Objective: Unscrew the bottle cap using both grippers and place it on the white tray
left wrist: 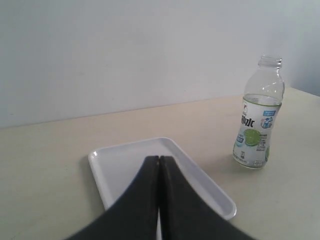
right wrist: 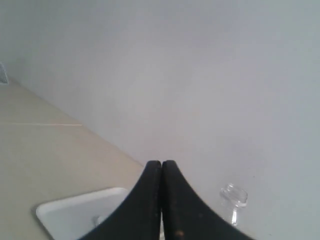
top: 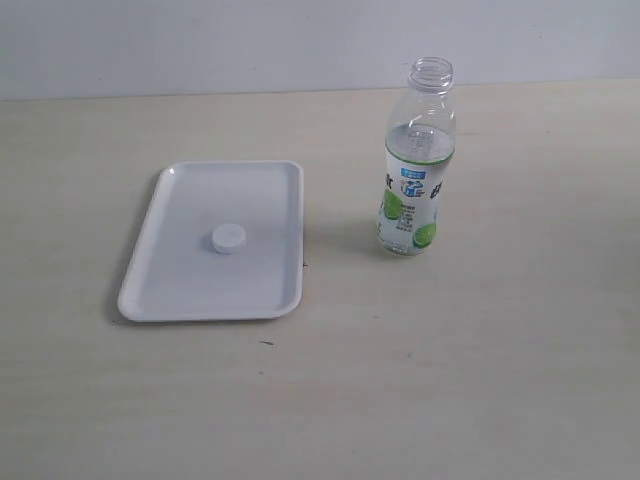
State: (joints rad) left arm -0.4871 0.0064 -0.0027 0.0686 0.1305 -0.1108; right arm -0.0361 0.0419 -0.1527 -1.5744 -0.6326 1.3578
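The small white bottle cap (top: pixel 228 238) lies flat near the middle of the white tray (top: pixel 180 290) on the left of the table. The clear bottle (top: pixel 416 160) with the lime label stands upright to the right of the tray, its neck bare. Neither arm shows in the exterior view. In the left wrist view my left gripper (left wrist: pixel 159 159) is shut with nothing in it, its fingers over the tray (left wrist: pixel 115 160), and the bottle (left wrist: pixel 259 125) stands off to one side. My right gripper (right wrist: pixel 161 163) is shut and empty too; behind it are the tray (right wrist: pixel 70 210) and the bottle's open neck (right wrist: pixel 234 195).
The pale table top (top: pixel 480 380) stretches around the tray and bottle, with a plain white wall (top: pixel 250 40) along its far edge. A few small dark specks (top: pixel 266 342) mark the table in front of the tray.
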